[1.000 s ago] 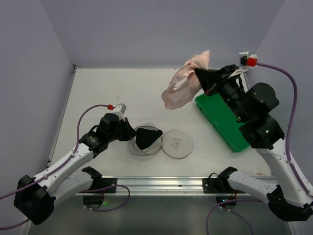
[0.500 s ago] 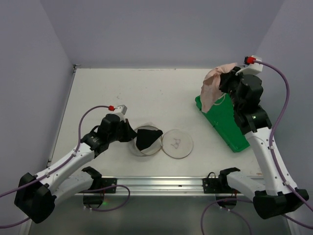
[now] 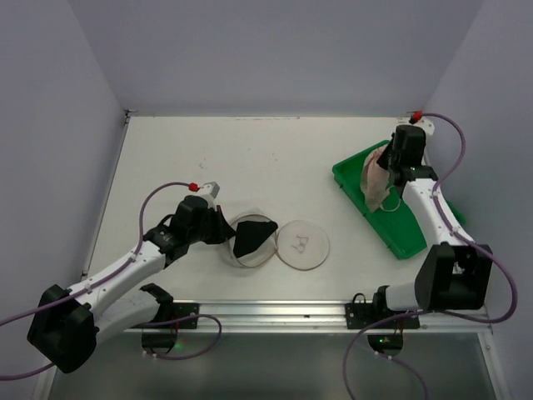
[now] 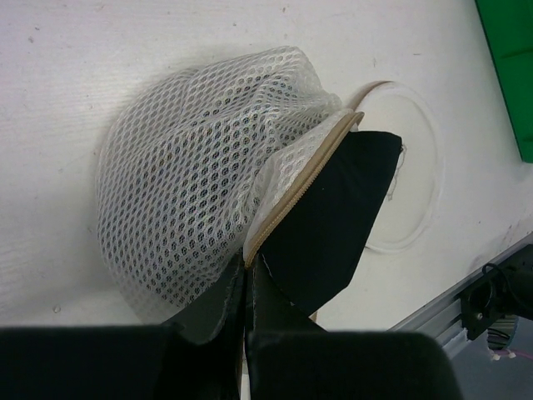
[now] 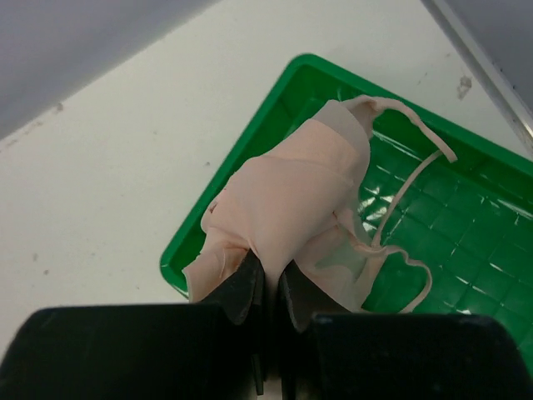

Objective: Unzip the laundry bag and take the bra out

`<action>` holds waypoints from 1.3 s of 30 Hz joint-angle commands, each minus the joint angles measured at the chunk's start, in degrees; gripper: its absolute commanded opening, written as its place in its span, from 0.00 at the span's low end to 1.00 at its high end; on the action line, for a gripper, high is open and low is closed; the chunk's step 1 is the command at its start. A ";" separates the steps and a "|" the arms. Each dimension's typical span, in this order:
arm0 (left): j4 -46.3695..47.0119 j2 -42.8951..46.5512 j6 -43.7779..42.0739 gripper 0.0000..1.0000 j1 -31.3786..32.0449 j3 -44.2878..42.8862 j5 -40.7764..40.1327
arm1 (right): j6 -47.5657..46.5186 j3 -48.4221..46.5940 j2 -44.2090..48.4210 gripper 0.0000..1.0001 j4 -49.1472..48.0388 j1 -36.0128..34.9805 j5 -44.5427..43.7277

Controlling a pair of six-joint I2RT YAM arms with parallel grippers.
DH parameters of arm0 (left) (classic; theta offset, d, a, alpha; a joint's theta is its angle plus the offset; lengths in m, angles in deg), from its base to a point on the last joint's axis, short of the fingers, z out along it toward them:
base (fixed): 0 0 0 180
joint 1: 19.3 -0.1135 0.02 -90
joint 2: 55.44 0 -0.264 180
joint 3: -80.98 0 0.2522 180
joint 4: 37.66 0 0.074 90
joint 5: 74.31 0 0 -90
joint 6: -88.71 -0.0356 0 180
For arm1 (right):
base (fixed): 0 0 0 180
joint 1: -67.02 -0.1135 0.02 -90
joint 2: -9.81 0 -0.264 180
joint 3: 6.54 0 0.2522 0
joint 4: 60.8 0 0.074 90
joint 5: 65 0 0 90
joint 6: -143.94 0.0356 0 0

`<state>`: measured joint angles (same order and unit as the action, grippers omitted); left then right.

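Right wrist view: my right gripper [image 5: 271, 279] clenches the bra [image 5: 291, 200] over the green tray [image 5: 466, 250], left gripper [image 4: 248, 283] pinching the laundry bag [image 4: 191, 167]; removal looks done, releasing comes next.

We read this as robotics lab test cell, not home. Plain lavender walls [image 3: 266, 50] box in white counter [image 3: 250, 158] on left, far and right sides. Left arm [image 3: 125, 267] and right arm [image 3: 437, 221] bolted to aluminium rail [image 3: 275, 312] along near edge. Purple cables [image 3: 148, 200] loop off each arm. We count few props, laid out as for trial: laundry bag [image 3: 302, 244], bra [image 3: 376, 175], green tray [image 3: 400, 237]. Counter surface scuffed, speckled with marks.
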<state>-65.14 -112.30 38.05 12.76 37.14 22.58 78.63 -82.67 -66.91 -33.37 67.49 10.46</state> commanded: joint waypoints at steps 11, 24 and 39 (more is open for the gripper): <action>2.73 -0.97 -2.42 0.00 0.03 0.73 0.49 | 5.11 -12.86 -26.18 0.22 9.26 2.78 2.24; 3.17 -0.80 -1.98 0.00 -0.15 0.20 0.66 | 5.20 -14.27 -16.36 0.91 11.90 2.69 7.42; 1.50 3.51 -0.48 0.01 -0.15 0.47 -0.83 | 4.41 1.53 12.80 0.95 7.17 0.06 25.15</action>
<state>-64.35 -110.55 37.11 12.71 37.14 22.69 83.50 -84.53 -59.02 -22.83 68.95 26.87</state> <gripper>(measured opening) 0.012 0.960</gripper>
